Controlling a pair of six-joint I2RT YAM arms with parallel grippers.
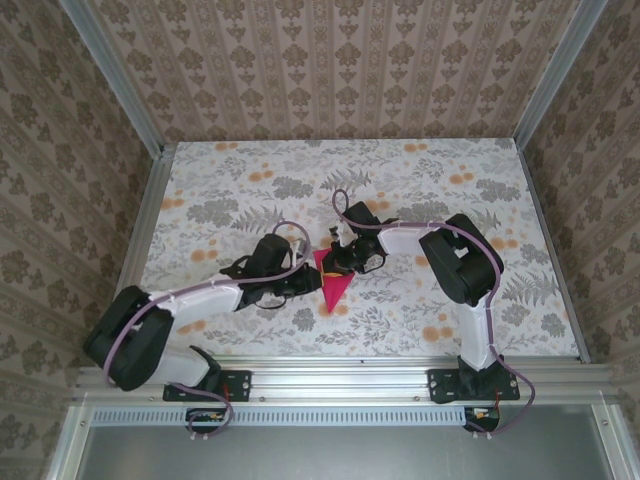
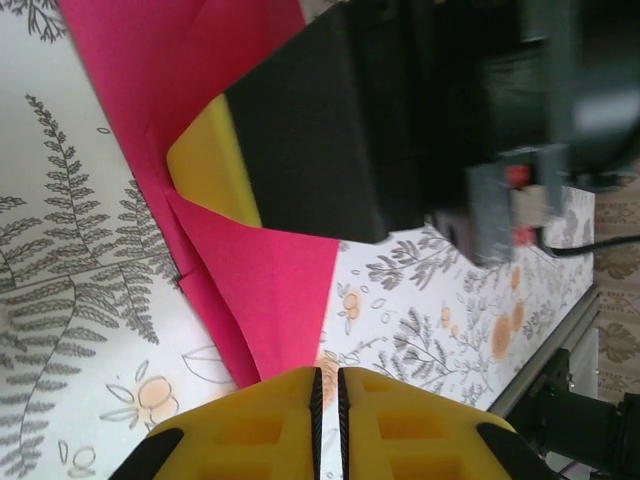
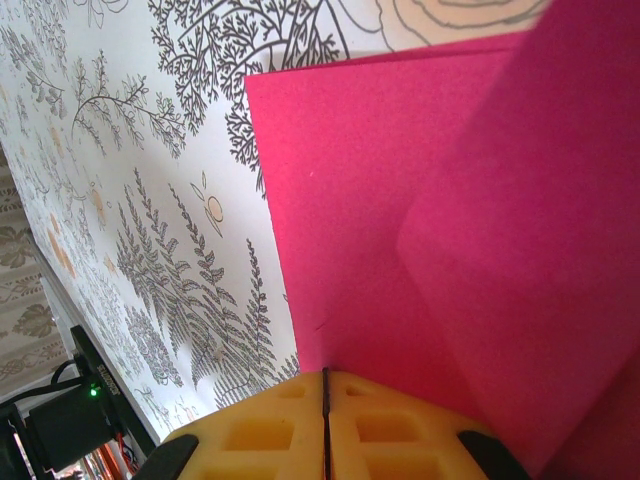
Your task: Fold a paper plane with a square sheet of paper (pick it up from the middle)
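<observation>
The square sheet of paper (image 1: 334, 282) is magenta, creased to a narrow shape whose point faces the near edge, and lies mid-table between both arms. My left gripper (image 1: 303, 284) sits at its left side. In the left wrist view the paper (image 2: 265, 290) tapers down to my left gripper (image 2: 327, 378), whose jaws stand a thin slit apart with only tablecloth showing through. My right gripper (image 1: 347, 262) rests on the paper's upper end; its yellow fingertip (image 2: 205, 165) is tucked in a fold. In the right wrist view my right gripper (image 3: 325, 375) is shut, tips against the paper (image 3: 400, 180), beside a raised flap (image 3: 560, 230).
The floral tablecloth (image 1: 420, 190) spreads out behind and to both sides. An aluminium rail (image 1: 330, 363) runs along the near edge, close to the paper's point. Wallpapered walls with metal posts (image 1: 150, 200) enclose the table on three sides.
</observation>
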